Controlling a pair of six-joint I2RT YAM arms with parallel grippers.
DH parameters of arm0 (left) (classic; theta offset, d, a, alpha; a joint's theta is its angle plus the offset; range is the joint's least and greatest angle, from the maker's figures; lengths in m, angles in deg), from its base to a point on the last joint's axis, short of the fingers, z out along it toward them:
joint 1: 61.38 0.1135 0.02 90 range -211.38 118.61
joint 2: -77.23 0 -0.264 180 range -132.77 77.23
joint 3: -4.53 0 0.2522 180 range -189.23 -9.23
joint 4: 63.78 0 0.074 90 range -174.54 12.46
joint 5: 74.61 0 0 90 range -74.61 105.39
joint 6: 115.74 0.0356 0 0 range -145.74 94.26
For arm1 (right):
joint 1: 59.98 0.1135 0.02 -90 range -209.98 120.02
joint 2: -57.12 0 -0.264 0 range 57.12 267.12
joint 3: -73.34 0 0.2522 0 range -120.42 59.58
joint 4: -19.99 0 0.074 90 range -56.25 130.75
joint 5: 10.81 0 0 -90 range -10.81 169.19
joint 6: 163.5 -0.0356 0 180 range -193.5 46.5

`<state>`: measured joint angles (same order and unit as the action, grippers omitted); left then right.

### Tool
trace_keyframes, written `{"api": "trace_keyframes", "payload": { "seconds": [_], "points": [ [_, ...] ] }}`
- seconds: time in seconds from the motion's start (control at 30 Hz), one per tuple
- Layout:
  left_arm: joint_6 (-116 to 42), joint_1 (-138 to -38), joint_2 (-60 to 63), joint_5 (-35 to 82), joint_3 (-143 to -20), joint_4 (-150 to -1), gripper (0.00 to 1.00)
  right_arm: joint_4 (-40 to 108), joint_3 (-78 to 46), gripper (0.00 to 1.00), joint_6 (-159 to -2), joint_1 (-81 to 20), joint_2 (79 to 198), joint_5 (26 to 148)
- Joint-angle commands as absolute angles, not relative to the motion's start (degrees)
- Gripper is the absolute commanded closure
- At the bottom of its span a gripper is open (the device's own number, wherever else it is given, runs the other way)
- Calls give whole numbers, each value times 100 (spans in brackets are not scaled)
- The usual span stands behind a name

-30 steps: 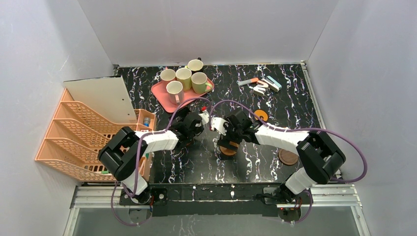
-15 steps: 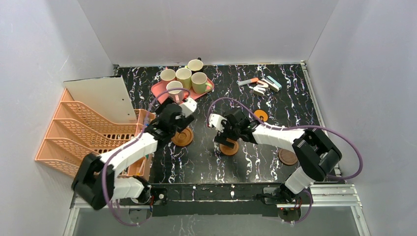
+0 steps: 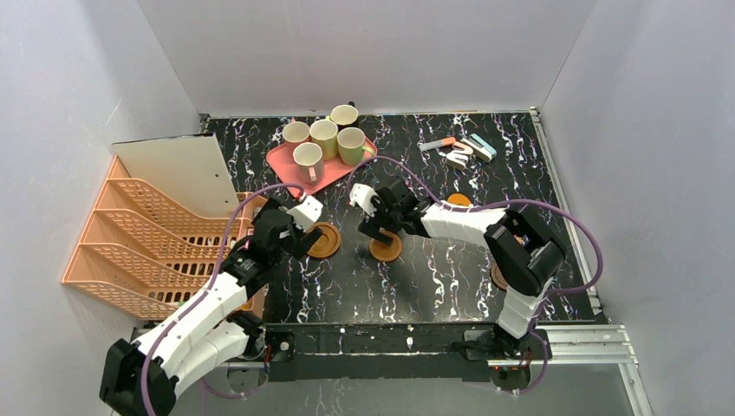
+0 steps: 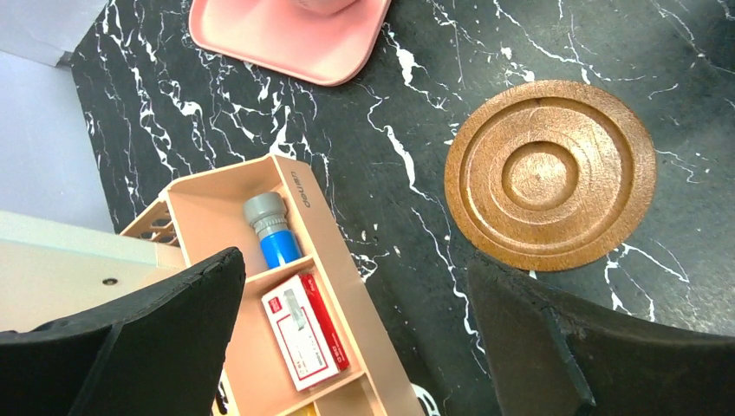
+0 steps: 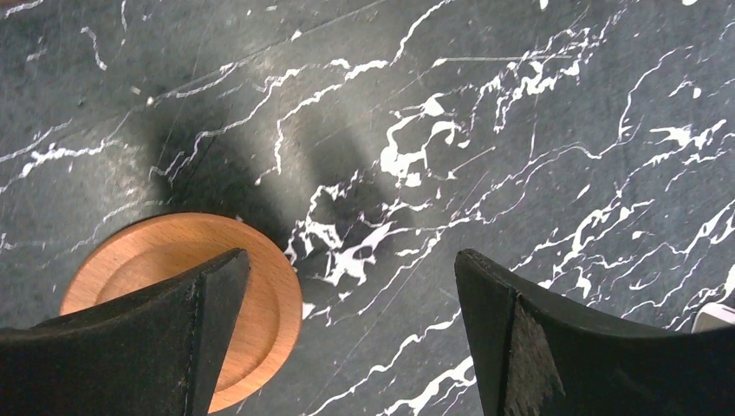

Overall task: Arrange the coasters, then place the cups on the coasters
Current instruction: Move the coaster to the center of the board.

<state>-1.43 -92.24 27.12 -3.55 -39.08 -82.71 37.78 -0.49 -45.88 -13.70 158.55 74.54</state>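
While the cups [image 3: 322, 139] are waiting on the pink tray [image 3: 286, 166], the left end effector [image 3: 300, 230] and right end effector [image 3: 374, 229] are hanging spread and empty, apparently lining up coasters first.

Left wrist: the ringed coaster [image 4: 549, 175] is lying flat, beyond the right finger.

Right wrist: the orange coaster [image 5: 260, 295] is lying partly under one finger.

White walls [image 3: 373, 52] are enclosing the marbled surface [image 3: 433, 277].

**Non-task items on and around the work surface**

Work surface: black table [image 3: 451, 282] with white marble veining, closed in by plain white walls [image 3: 364, 52].

Far side, left of centre: pink rectangular tray [image 3: 279, 163], lying at an angle to the table edge.

Left edge: peach mesh file rack [image 3: 130, 251], tiered, with a white board [image 3: 178, 169] leaning over its far end.

Just beside the rack: peach compartment box [image 4: 321, 234]. One compartment holds a blue and grey cylinder [image 4: 270, 232]; the next holds a red and white packet [image 4: 303, 328].

Far right: cluster of small stationery items [image 3: 459, 149], too small to identify individually.
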Motion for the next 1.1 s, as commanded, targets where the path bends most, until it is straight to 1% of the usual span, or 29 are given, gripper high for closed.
{"api": "trace_keyframes", "payload": {
  "seconds": [0.0, 0.07, 0.2, 0.33, 0.43, 0.53, 0.63, 0.77, 0.93, 1.07],
  "points": [
    [-297, -9187, 3291, -226, -3762, -8435, 2, 4098, -130, 1, -4713, -1301, 16301, 6973],
    [-236, -9180, 3370, -269, -3758, -8464, 2, 4097, -89, 1, -4706, -1297, 16219, 6961],
    [-213, -9180, 3386, -312, -3780, -8540, 2, 4315, -174, 1, -4697, -1299, 15696, 7101],
    [-280, -9180, 3529, -170, -3726, -8708, 2, 4404, -81, 1, -4607, -1358, 14595, 7199],
    [-244, -9180, 3766, -198, -3624, -8851, 2, 4540, 72, 1, -4588, -1641, 13737, 7276],
    [-178, -9180, 4182, -235, -3527, -9088, 2, 4665, 383, 1, -4481, -2147, 12997, 7077],
    [-174, -9172, 4649, -277, -3392, -9238, 2, 4957, 729, 1, -4345, -2928, 12496, 6728],
    [-271, -9171, 4991, -647, -3217, -8932, 2, 5056, 1354, 1, -4348, -4302, 12012, 7053],
    [-380, -9171, 4899, -1014, -3197, -8825, 2, 4778, 1871, 1, -4172, -5347, 12058, 7254],
    [-414, -9171, 4877, -961, -3188, -8858, 2, 4504, 2075, 1, -4034, -5933, 12302, 7386]
  ]
}}
